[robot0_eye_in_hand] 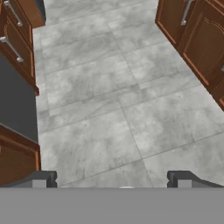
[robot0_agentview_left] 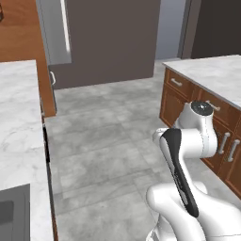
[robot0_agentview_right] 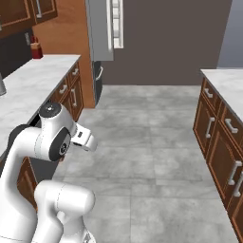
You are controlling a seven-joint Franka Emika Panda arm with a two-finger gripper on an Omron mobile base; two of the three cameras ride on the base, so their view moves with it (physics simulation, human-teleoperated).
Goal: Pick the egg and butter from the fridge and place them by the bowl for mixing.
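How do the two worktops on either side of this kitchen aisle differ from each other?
The left worktop carries things: a small red item stands at its far end near the wall, while the right worktop shows bare marble. The left worktop runs up to the grey fridge; the right one ends in open floor. Both are pale marble over brown wooden cabinets with silver handles.

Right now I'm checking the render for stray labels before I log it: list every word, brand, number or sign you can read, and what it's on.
None: no readable text in any view.
The fridge and its door show plain grey steel, no brand mark.
The small red item on the left counter is too small to tell whether it bears a label.
The cabinet fronts and floor tiles are unmarked.
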